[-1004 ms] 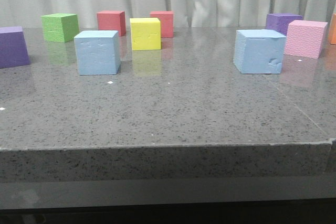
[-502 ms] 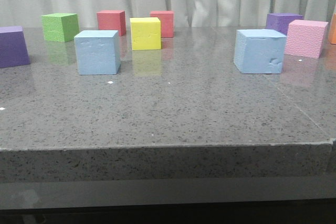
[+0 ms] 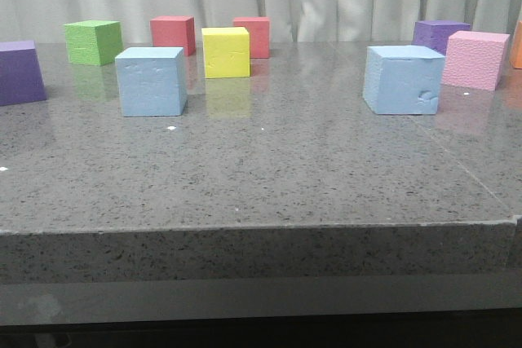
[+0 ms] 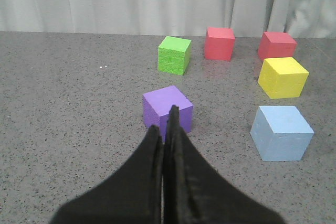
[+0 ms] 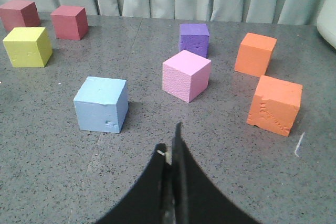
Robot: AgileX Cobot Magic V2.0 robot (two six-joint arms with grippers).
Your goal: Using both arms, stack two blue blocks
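Two blue blocks sit on the grey table [image 3: 269, 169], well apart, not stacked. Left blue block [image 3: 151, 81] is on the left half, near the yellow cube [image 3: 226, 52] and nearer the camera than it. Right blue block [image 3: 403, 79] is on the right half, with a chipped dent low on its front face, just beside the pink cube [image 3: 475, 59], which sits farther back to its right.

Left gripper [image 4: 167, 129]: fingers clenched together, grasping nothing, above the table. A purple cube [image 4: 167, 108] sits right past the fingertips; the left blue block [image 4: 281, 132] is off to the right of the fingers, apart from them, not touched.

Right gripper [image 5: 172, 148]: fingers pressed shut, empty. The right blue block [image 5: 101, 104] lies ahead and to the left of the fingertips, clear gap between; pink cube [image 5: 186, 75] is ahead of the fingers, and two orange cubes [image 5: 274, 104] stand to the right.

Versus the earlier front frames: no change, both blue blocks in the same spots, other cubes unmoved, no arm visible in the front view.
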